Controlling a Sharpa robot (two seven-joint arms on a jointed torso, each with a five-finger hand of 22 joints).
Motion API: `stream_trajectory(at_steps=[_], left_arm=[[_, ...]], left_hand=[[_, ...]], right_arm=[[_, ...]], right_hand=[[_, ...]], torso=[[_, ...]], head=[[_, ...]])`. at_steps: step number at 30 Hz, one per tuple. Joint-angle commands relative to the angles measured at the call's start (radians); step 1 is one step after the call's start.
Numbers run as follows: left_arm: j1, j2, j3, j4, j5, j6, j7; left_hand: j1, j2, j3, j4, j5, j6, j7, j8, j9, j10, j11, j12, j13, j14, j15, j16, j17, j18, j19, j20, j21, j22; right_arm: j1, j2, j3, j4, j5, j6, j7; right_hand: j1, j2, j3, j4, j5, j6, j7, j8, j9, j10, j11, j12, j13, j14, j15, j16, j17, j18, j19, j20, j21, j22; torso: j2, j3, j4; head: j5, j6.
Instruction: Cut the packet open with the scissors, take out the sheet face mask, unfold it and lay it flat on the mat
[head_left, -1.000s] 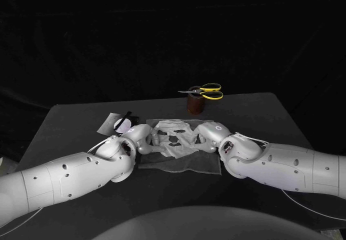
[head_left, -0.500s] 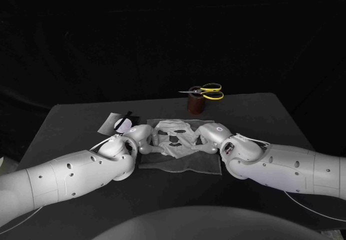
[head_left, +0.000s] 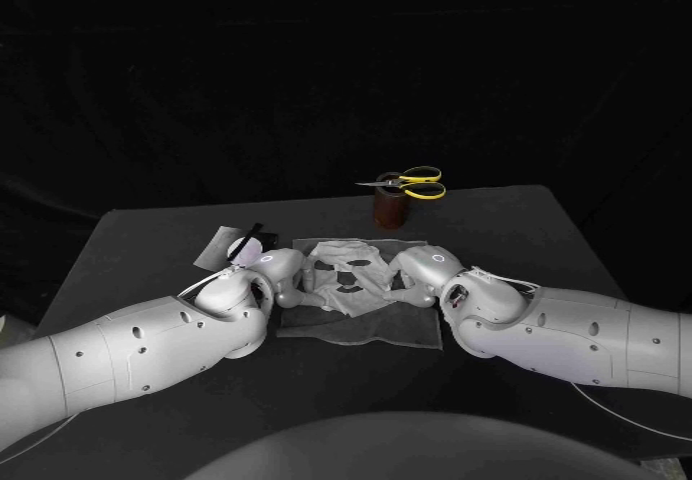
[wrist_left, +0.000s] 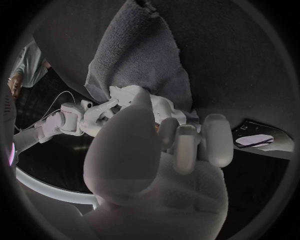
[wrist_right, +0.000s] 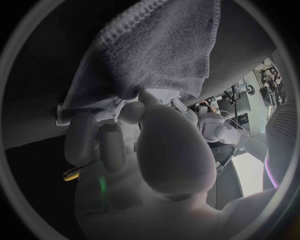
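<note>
The white sheet mask (head_left: 351, 271) is held spread above the grey mat (head_left: 361, 326) in the middle of the table, eye and mouth holes showing. My left hand (head_left: 280, 275) grips its left edge and my right hand (head_left: 415, 274) grips its right edge, both raised above the mat. The left wrist view shows my left hand (wrist_left: 156, 145) with its fingers curled over the mat (wrist_left: 140, 55), the right hand (wrist_left: 94, 114) opposite. The right wrist view shows my right hand (wrist_right: 144, 145) curled at the mat's hem (wrist_right: 156, 50). The opened packet (head_left: 228, 246) lies left of the mat. The yellow-handled scissors (head_left: 410, 183) rest on a brown holder (head_left: 389, 210).
The brown holder with the scissors stands just behind the mat's far edge. The table's edges run well outside the mat on every side, and my two forearms lie across the near half of the table.
My right hand has stayed almost still at the mask's right edge. The left hand, the mask, the packet and the scissors stay as they were.
</note>
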Motion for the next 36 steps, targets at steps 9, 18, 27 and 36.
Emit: stream_trajectory(at_steps=[9,18,27,36], left_arm=[[-0.008,-0.028,-0.01,0.006,-0.045,0.092,-0.004],[-0.008,-0.044,-0.01,0.014,-0.047,0.05,0.019],[-0.007,-0.048,-0.01,0.015,-0.044,0.027,0.033],[-0.008,-0.076,-0.009,0.038,0.03,-0.059,0.141]], left_hand=[[0.035,0.0,-0.023,-0.001,-0.004,-0.014,0.003,0.011,0.008,-0.007,0.002,0.002,0.003,0.087,0.002,0.002,0.204,-0.007,-0.012,0.001,-0.007,-0.007],[0.04,0.005,-0.035,0.001,-0.004,-0.022,0.005,0.014,0.01,-0.013,0.004,0.001,0.0,0.086,0.003,0.001,0.199,-0.004,-0.02,0.002,-0.013,-0.016],[0.039,0.009,-0.038,0.002,-0.004,-0.023,0.006,0.015,0.011,-0.017,0.005,0.0,-0.005,0.084,0.004,0.0,0.194,-0.003,-0.026,0.003,-0.018,-0.024],[0.066,0.038,-0.039,0.0,-0.004,-0.053,0.017,0.013,0.011,-0.103,0.016,-0.054,-0.113,0.059,0.014,-0.023,0.116,0.018,-0.095,0.01,-0.074,-0.11]], right_arm=[[-0.003,-0.015,-0.002,-0.011,-0.03,0.055,-0.022],[-0.003,-0.026,-0.002,-0.005,-0.018,0.075,0.004],[-0.003,-0.038,-0.002,-0.002,-0.006,0.074,0.014],[-0.003,-0.054,-0.002,0.013,0.167,-0.112,0.23]], right_hand=[[-0.006,-0.018,-0.014,-0.006,-0.001,-0.024,0.0,-0.013,-0.001,0.027,-0.001,0.431,0.53,0.075,0.0,-0.006,0.115,-0.011,-0.022,0.006,-0.023,-0.015],[-0.016,-0.023,-0.031,-0.002,0.0,-0.037,-0.002,-0.019,-0.001,0.021,-0.001,0.421,0.525,0.071,0.001,-0.013,0.11,-0.007,-0.035,0.008,-0.036,-0.026],[-0.023,-0.024,-0.046,0.003,0.0,-0.047,-0.004,-0.023,0.0,0.016,-0.002,0.411,0.52,0.068,0.0,-0.021,0.104,-0.004,-0.044,0.008,-0.046,-0.033],[-0.018,0.003,-0.053,0.008,0.001,-0.053,0.008,-0.022,0.004,-0.016,0.007,0.33,0.463,0.044,0.007,-0.077,0.054,0.012,-0.096,0.013,-0.11,-0.093]], torso=[[0.0,-0.002,0.0027],[0.001,-0.0002,0.0002],[0.0,0.001,-0.0006],[0.0,0.001,-0.0007]], head=[[-0.001,0.0],[0.003,0.0],[0.005,0.0],[0.008,0.0]])
